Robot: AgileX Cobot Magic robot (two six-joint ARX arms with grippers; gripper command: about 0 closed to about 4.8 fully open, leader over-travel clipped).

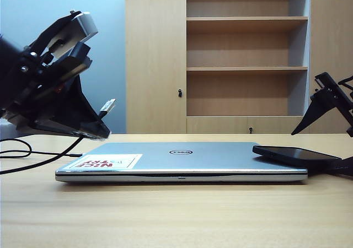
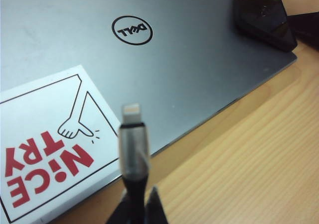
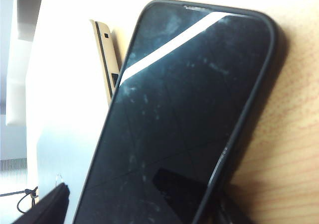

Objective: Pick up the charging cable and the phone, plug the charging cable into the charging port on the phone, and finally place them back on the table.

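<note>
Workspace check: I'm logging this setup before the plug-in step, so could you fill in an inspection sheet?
Surface: beige wood-grain table.
Job's things: phone resting partly on the laptop's right corner; cable plug held up.
Clutter: closed silver laptop with sticker.
Grippers: left gripper shut on the cable, above the laptop's left end; right gripper open, by the phone.
Cables: black cord trailing at left.
Surroundings: wooden shelves, blue wall.

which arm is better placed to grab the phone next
The right. Its fingers stand open on either side of the phone, which rests on the laptop's right corner. The left gripper, over the laptop's far-left end, is shut on the charging cable.
</note>
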